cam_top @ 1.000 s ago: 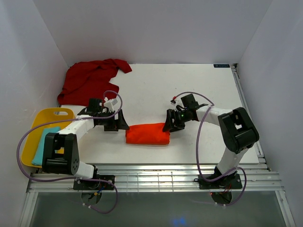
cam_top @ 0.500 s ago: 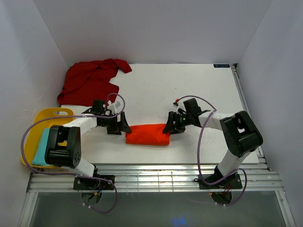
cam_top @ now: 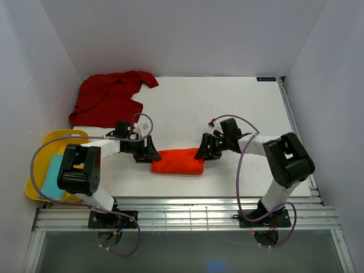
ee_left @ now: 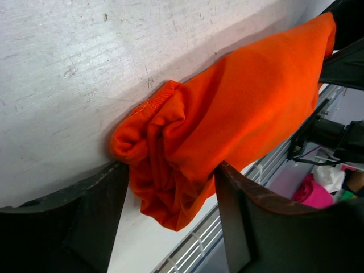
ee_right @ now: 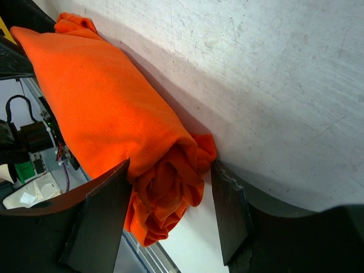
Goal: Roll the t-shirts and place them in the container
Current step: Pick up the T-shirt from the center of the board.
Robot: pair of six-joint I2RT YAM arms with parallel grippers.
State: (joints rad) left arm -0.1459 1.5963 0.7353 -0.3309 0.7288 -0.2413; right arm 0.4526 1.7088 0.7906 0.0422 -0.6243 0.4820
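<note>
Rolled orange-red t-shirt (cam_top: 177, 161) on scratched white table (cam_top: 227, 102), its ends between the still-open fingers of left gripper (cam_top: 152, 154) and right gripper (cam_top: 203, 152); white walls (cam_top: 182, 34) beyond.

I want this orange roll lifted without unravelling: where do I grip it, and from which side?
Grip the orange t-shirt roll at both ends, left pincer from its left, right pincer from its right, jaws spanning its thickness. It lies crosswise, long, with loose folds at each end; pinching there should hold the layers together.
</note>
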